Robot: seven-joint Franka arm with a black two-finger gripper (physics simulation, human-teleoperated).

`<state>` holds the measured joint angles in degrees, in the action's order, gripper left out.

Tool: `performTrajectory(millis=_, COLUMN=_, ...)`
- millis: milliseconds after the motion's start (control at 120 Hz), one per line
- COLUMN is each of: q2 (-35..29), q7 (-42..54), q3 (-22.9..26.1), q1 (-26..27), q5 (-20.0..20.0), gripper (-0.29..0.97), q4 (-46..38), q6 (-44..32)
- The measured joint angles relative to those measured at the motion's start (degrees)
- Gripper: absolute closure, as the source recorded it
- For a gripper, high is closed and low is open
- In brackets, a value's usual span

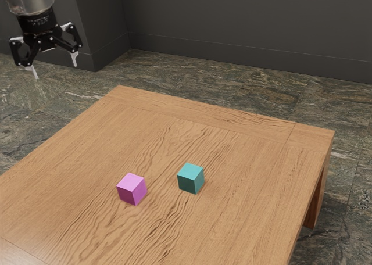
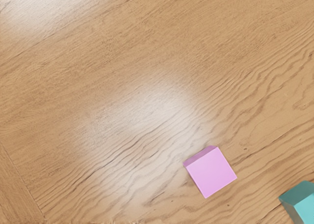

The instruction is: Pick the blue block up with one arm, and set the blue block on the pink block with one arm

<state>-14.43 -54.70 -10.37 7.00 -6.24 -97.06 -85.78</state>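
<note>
Soft, even light leaves faint shadows and a pale glare patch on the table.

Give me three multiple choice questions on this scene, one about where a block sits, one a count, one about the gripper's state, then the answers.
1. In the exterior view, where is the blue block relative to the pink block?
A. Stacked on it.
B. To its right, apart from it.
C. Touching its left side.

2. How many blocks rest on the table?
A. Two.
B. Three.
C. Four.

3. What state is the gripper in?
A. Shut on the blue block.
B. Shut on the pink block.
C. Open, holding nothing.

Answers: 1 B, bare wood shows between the two blocks. 2 A, one pink and one blue block are there. 3 C, it is spread wide with nothing in it, high at the exterior view's upper left.
</note>
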Motion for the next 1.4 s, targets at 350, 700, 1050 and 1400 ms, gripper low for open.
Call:
performTrajectory(millis=350, q2=7.85, q7=-6.28, q3=0.31, q1=6.61, q5=2.42, gripper=0.00, q4=-1.50, q6=-0.36)
performTrajectory(millis=700, q2=25.20, q7=13.83, q3=6.71, q1=7.27, q5=5.91, gripper=0.00, q4=-0.94, q6=-14.00)
performTrajectory(millis=1050, q2=29.15, q7=32.81, q3=9.16, q1=8.34, q5=7.73, gripper=0.00, q4=-9.16, q6=-33.13)
performTrajectory(millis=1400, q2=36.11, q7=43.50, q3=9.23, q1=7.98, q5=11.21, gripper=0.00, q4=-7.60, q6=-39.72)
